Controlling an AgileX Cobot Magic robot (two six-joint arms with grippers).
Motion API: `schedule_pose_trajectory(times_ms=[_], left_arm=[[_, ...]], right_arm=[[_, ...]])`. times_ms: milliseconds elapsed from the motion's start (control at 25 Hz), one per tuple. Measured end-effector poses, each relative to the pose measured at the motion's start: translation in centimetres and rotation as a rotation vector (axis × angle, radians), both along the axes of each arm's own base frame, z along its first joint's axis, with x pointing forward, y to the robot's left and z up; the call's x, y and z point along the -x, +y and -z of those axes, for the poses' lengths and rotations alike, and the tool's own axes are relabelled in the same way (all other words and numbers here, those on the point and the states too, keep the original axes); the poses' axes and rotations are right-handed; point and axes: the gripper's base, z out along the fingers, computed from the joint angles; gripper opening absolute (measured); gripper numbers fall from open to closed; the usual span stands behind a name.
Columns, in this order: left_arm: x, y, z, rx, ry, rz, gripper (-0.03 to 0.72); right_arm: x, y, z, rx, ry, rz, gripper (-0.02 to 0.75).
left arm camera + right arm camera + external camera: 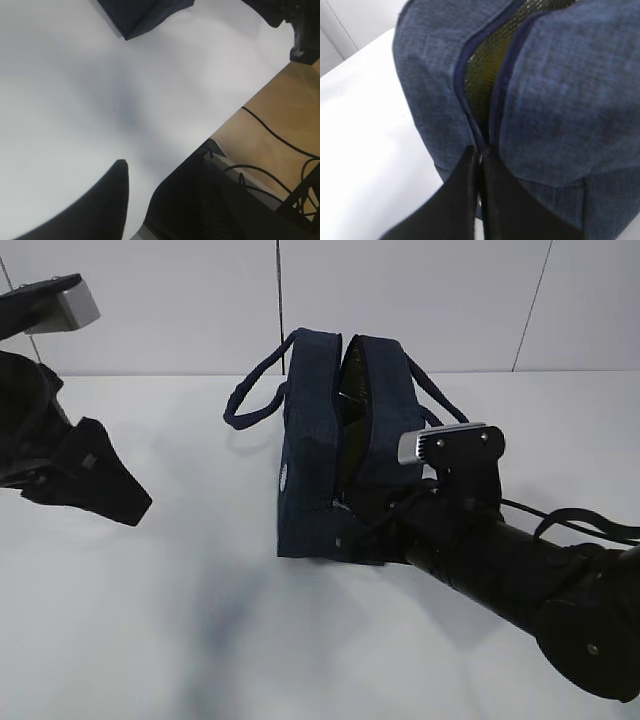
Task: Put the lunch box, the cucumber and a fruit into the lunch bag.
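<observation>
- Exterior view: I've got the lunch bag (320, 450) standing on the white tabletop (150, 620), just right of centre, its top parted into a dark gap between the two navy halves.
- One loop handle (250, 400) droops off the bag's left side; the other shows at its right.
- My right arm (500, 560) reaches in from the lower right, its front end pressed against the near end of the bag; the jaws themselves are hidden here behind the arm.
- My left arm (75, 470) hangs at the far left, well apart from the bag.
- Left wrist view: bare tabletop mostly, one corner of the bag up at the top edge, one dark finger (95, 210) at the bottom. Nothing lies against that finger; whether the left jaws stand released I cannot tell from here.
- Right wrist view: the right gripper (480, 165) has its jaws clenched tight together right at the bottom of the bag's zipper seam (470, 90), a small bright bit caught between the tips.
- Above them the seam gapes, showing a mesh-like lining with a yellowish tint behind it.
- Lunch box, cucumber and fruit: I can't make them out in any view.
</observation>
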Motion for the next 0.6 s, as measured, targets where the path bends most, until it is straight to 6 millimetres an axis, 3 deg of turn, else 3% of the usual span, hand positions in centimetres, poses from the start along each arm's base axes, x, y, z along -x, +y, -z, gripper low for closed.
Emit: schedule_pose_trajectory(times_ms=[600], left_arm=[[-2.8, -1.1, 3.1, 0.004, -0.039, 0.041, 0.318]], right_arm=[[0.0, 0.0, -1.6, -0.025, -0.074, -0.007, 0.0]])
